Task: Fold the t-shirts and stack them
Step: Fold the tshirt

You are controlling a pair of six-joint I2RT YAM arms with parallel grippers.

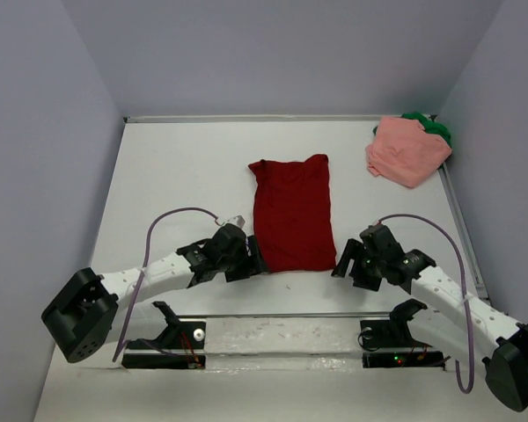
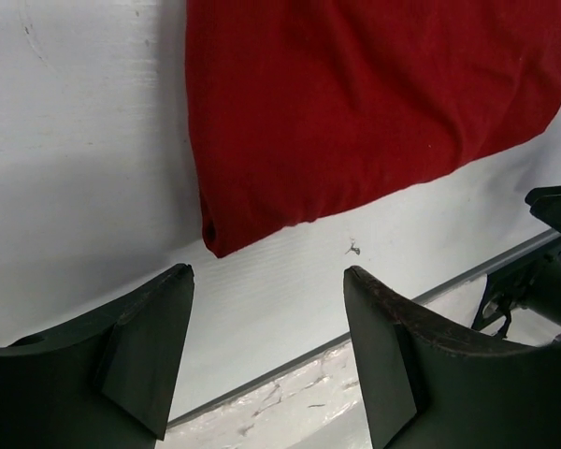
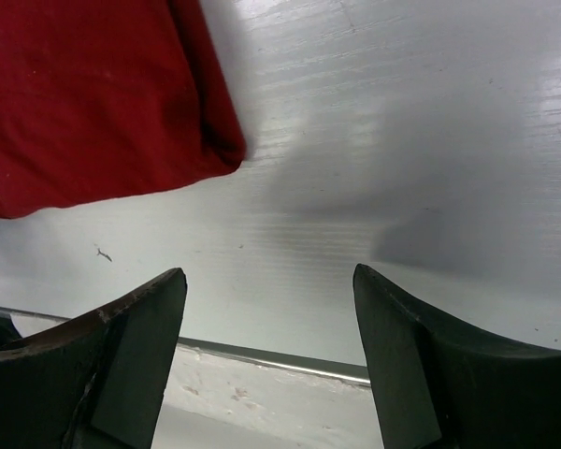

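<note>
Left gripper (image 1: pixel 252 260): your fingers are spread and hold nothing, low over the table (image 1: pixel 176 167) just beside the near left corner of the dark red shirt (image 1: pixel 292 215).
Right gripper (image 1: pixel 343 262): also spread wide and empty, just beside the near right corner.
Dark red shirt: it lies flat mid-table as a narrow panel, its long axis running straight away from your arms. The near hem sits between the two grippers.
Direction: from your left wrist the corner lies ahead and to the right; from your right wrist, ahead and to the left.
Nearer arm: neither; each has its own corner, so the next fold looks like a two-arm lift.
Other shirts: the pink shirt (image 1: pixel 407 151) is bunched at the far right, touching the green shirt (image 1: pixel 436 127) half hidden behind it. Your right arm is nearer.
Count: three shirts, one of each colour; two grippers.
</note>
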